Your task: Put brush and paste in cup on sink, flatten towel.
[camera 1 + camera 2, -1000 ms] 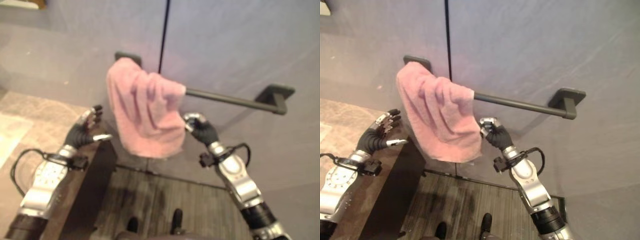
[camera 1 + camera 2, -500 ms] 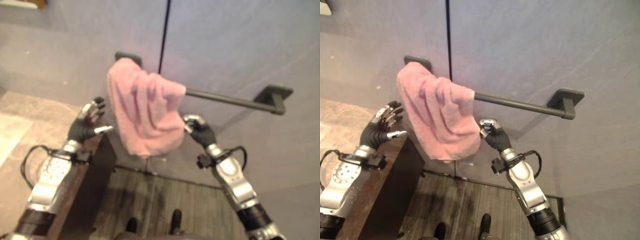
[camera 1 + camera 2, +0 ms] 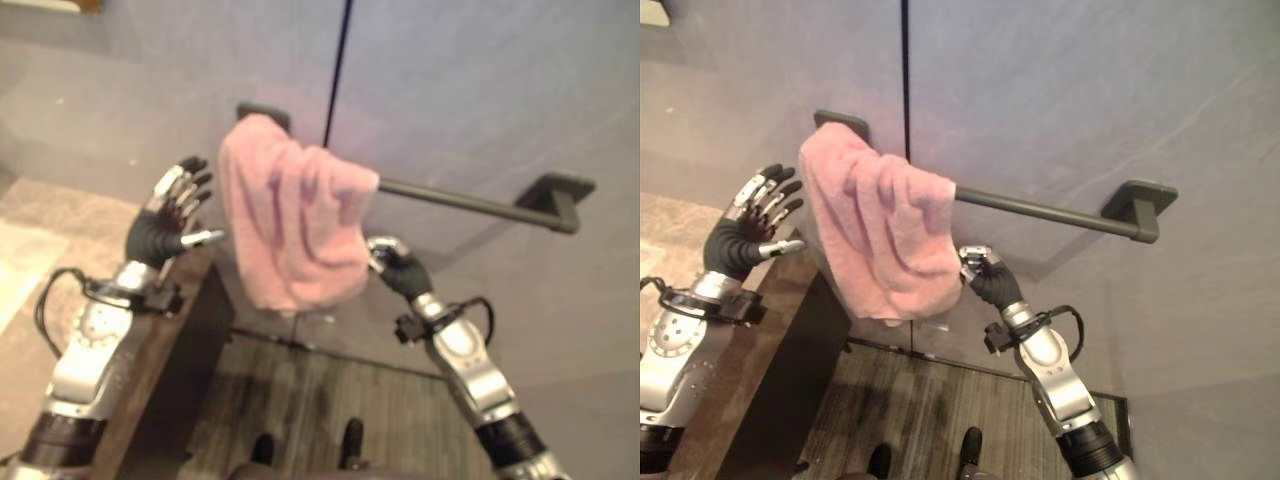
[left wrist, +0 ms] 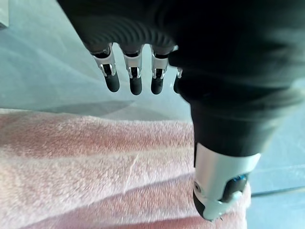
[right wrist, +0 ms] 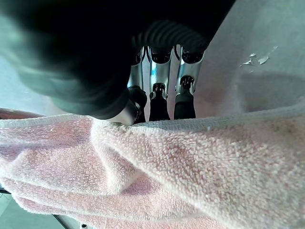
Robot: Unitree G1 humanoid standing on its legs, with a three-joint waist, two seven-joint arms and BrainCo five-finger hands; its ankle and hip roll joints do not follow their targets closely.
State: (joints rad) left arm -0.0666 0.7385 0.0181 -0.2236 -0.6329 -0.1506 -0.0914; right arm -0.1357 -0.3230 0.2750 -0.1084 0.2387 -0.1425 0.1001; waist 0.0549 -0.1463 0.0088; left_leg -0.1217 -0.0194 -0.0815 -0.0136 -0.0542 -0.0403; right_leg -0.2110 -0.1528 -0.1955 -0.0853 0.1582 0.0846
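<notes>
A pink towel hangs bunched over the left end of a dark towel bar on the grey wall. My left hand is raised just left of the towel, open with its fingers spread, not touching the cloth. In the left wrist view its straight fingers show against the bare wall, just short of the towel's edge. My right hand sits at the towel's lower right edge, its fingers curled. The right wrist view has its fingers and thumb pinching the hem of the towel.
A brown stone counter lies at the left, with a dark cabinet side under it. Wood floor runs below the wall. The bar's right bracket juts out from the wall, and most of the bar is bare.
My left hand has risen beside the towel. The right hand stays clamped at the towel's lower right edge.
</notes>
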